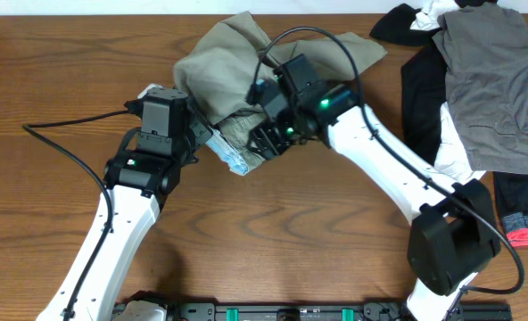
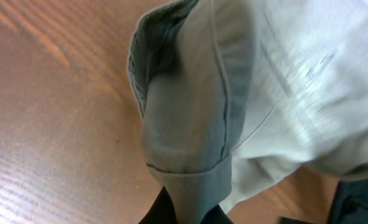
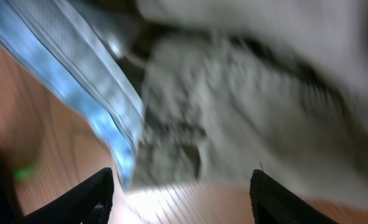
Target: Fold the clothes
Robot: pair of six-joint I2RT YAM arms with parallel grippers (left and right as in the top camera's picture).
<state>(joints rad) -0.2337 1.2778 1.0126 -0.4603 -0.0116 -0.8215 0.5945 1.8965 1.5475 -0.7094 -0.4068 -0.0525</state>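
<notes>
Khaki clothes (image 2: 190,124) bulge close, a hemmed fold pinched in the left end effector (image 2: 184,210); right arm (image 1: 398,160) slants across the desk (image 1: 291,232), right end effector (image 3: 183,193) spread wide over cloth.

We find clothes (image 1: 237,62) upper centre on table (image 1: 59,53) | left gripper (image 1: 199,135) at their lower-left edge | right gripper (image 1: 266,140) just right of it | garment pile (image 1: 487,80) upper right
</notes>
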